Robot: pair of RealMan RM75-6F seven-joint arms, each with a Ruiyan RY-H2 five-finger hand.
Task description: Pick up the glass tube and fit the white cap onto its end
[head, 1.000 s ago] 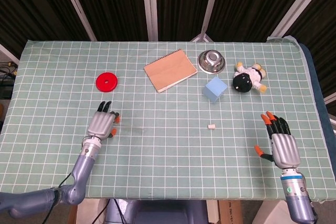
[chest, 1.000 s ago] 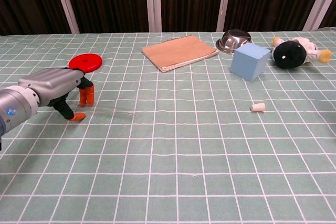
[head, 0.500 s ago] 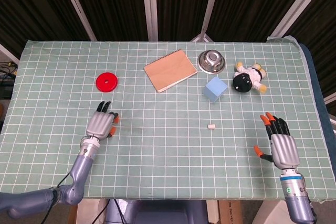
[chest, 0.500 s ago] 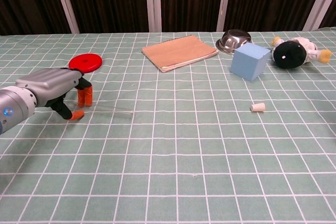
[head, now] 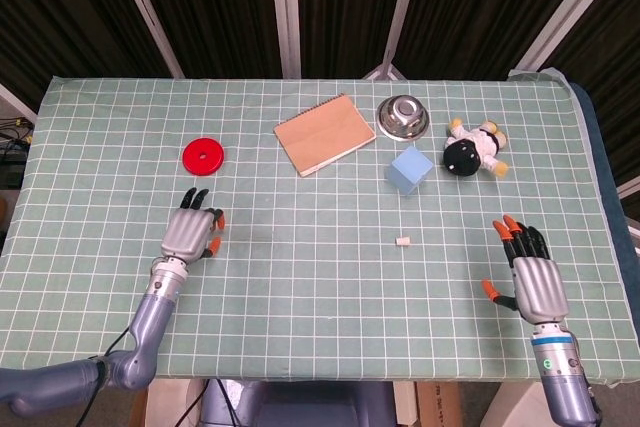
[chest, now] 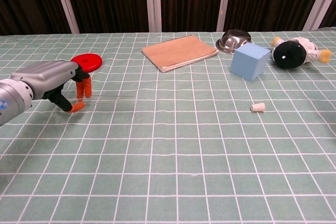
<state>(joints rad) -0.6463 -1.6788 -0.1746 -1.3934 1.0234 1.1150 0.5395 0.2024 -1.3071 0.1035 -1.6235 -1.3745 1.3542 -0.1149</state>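
The left hand (chest: pixel 52 80) pinches the glass tube (chest: pixel 113 96) just off the counter (head: pixel 320 277), its fingers (chest: pixel 80 88) curled down. The white cap (head: pixel 402 241) lies at the tube's 3 o'clock. The right hand (head: pixel 530 275) hovers with fingers spread, holding nothing.

Dark slatted wall (head: pixel 210 7) behind — pale metal posts (head: pixel 286 7), green-gridded table (head: pixel 330 277).

lab test bench | gridded green mat (head: pixel 330 277) | black curtains (head: pixel 220 7) with metal frame
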